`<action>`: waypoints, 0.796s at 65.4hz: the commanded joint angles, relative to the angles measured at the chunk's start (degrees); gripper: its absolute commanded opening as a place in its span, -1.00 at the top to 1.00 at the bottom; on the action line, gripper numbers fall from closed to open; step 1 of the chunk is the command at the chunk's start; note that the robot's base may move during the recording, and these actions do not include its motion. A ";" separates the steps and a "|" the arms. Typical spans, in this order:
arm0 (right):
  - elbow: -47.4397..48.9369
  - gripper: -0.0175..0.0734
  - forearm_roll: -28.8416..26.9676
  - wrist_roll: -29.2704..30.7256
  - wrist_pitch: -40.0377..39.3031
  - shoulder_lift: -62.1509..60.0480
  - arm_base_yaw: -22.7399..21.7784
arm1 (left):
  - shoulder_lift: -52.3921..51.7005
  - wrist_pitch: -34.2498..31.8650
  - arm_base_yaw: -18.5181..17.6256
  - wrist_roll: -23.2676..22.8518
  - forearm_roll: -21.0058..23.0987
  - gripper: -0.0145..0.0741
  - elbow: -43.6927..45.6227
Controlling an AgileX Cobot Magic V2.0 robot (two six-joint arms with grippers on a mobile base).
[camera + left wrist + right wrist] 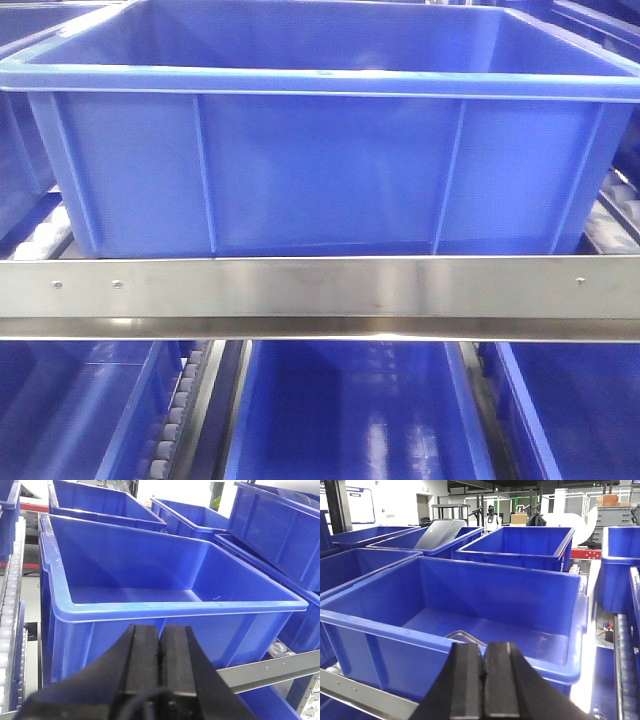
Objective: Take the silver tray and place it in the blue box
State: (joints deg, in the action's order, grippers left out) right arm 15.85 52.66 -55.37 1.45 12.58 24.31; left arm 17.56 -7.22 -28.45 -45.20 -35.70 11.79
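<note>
Both grippers, left (160, 645) and right (483, 667), are hovering just before the blue box (320, 170), fingers clenched together and grasping nothing. The silver tray (462, 637) is lying inside the blue box near its front wall; only one rounded corner is showing. Similar blue crates (520, 545) are standing beyond.

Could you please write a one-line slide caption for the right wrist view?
Closed right end effector before the blue box, a silver tray corner visible inside.
</note>
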 commanded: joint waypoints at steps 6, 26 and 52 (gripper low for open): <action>-0.42 0.51 -0.19 6.26 -1.85 -0.10 -0.61 | 0.37 -4.26 0.02 0.06 0.05 0.88 1.63; -12.20 0.51 -41.08 46.26 -4.55 -8.23 -17.63 | 0.37 -4.26 0.02 0.06 0.05 0.88 1.63; -17.77 0.51 -50.27 50.99 -7.25 -14.30 -25.61 | 0.37 -4.37 0.02 0.06 0.05 0.89 1.63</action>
State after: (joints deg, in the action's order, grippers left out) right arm -1.73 2.80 -5.21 0.00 -0.55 -0.95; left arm 17.56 -7.45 -28.45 -45.20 -35.79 11.65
